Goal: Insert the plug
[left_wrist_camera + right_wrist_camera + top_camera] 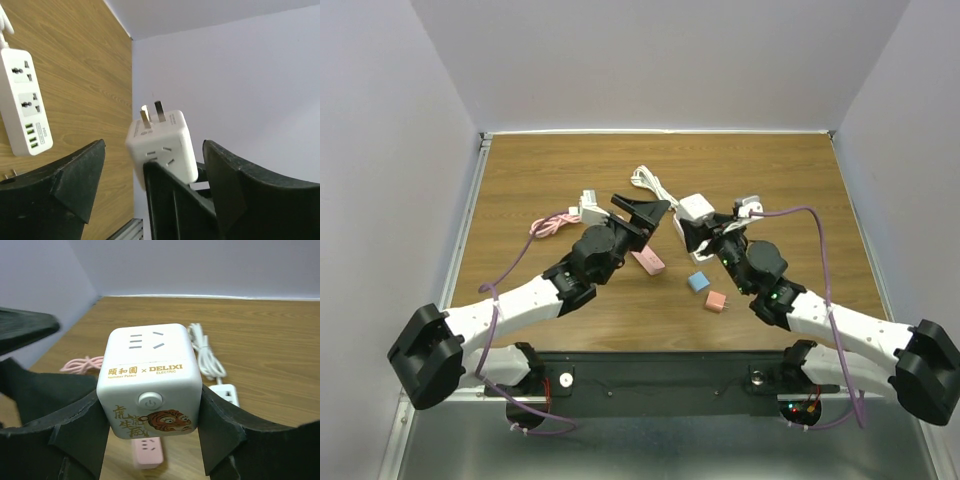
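Note:
My right gripper (pixel 700 226) (pixel 150 395) is shut on a white cube plug adapter (pixel 697 208) (pixel 150 375) with a tiger print and a power button, and holds it above the table. In the left wrist view the cube (pixel 162 145) shows two metal prongs pointing up and left. My left gripper (pixel 645 212) (pixel 154 147) is open and empty, raised just left of the cube. A pink power strip (pixel 648 262) (pixel 147 452) lies on the table below the cube. A white power strip (pixel 588 208) (pixel 22 107) lies to the right.
A coiled pink cable (pixel 550 225) (pixel 82 364) lies at the left. A white cable (pixel 650 182) (pixel 205 350) and the white strip (pixel 748 207) (pixel 225 392) lie at mid-table. A blue cube (pixel 698 281) and a pink cube (pixel 716 301) sit nearer the front.

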{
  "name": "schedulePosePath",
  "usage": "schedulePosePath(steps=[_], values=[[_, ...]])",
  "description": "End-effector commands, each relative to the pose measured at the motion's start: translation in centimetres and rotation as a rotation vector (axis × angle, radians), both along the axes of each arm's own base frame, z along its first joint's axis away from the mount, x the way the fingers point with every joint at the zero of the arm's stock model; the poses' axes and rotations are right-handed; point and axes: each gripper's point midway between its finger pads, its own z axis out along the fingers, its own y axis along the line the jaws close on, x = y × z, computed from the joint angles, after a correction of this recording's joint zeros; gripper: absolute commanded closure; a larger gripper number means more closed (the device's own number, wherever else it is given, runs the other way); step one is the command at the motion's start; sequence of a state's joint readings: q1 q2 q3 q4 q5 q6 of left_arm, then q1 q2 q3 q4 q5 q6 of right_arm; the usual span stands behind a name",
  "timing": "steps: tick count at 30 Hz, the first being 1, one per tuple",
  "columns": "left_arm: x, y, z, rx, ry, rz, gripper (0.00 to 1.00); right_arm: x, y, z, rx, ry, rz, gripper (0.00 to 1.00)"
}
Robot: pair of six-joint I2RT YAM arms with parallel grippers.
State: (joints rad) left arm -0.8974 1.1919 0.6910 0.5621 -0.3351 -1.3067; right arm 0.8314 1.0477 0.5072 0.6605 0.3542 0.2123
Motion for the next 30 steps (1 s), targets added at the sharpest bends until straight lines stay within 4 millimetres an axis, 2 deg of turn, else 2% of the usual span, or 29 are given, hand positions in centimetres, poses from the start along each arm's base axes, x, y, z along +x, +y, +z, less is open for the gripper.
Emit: schedulePosePath(steps=[1,5,8,9,14,16,22,28,30], values=[[0.5,2.2,0.5,0.027,-0.039,0.053,0.07,0.3,-2.1,0.7,-0.019,-0.015,-0.077,1.0],[1.3,3.7,-0.6,0.104,-0.04,0.092,0.03,-0.2,-1.5,-0.4,-0.055,0.014,-0.034,1.0],[2.0,4.6,-2.8,0.234,-0.02,0.106,0.03,-0.5,-1.0,-1.2,-0.101,0.043,0.005,0.99],[2.3,5.2,-4.6,0.297,0.018,0.108,0.03,-0.6,-0.8,-1.6,-0.132,0.07,0.018,1.0],[2.6,6.6,-10.4,0.517,0.11,0.081,0.02,-1.6,-0.7,-3.1,-0.193,0.139,0.061,1.0],[2.8,6.6,-12.3,0.554,0.14,0.065,0.02,-2.0,-1.0,-3.3,-0.199,0.148,0.069,1.0],[4.2,5.1,-15.5,0.652,0.183,-0.021,0.03,-3.0,-0.6,-4.1,-0.229,0.179,0.127,1.0],[4.4,5.3,-18.1,0.699,0.232,-0.037,0.06,-3.6,-0.2,-4.4,-0.288,0.187,0.18,1.0],[4.5,5.1,-18.4,0.692,0.231,-0.042,0.06,-3.8,-0.2,-4.3,-0.295,0.188,0.188,1.0]])
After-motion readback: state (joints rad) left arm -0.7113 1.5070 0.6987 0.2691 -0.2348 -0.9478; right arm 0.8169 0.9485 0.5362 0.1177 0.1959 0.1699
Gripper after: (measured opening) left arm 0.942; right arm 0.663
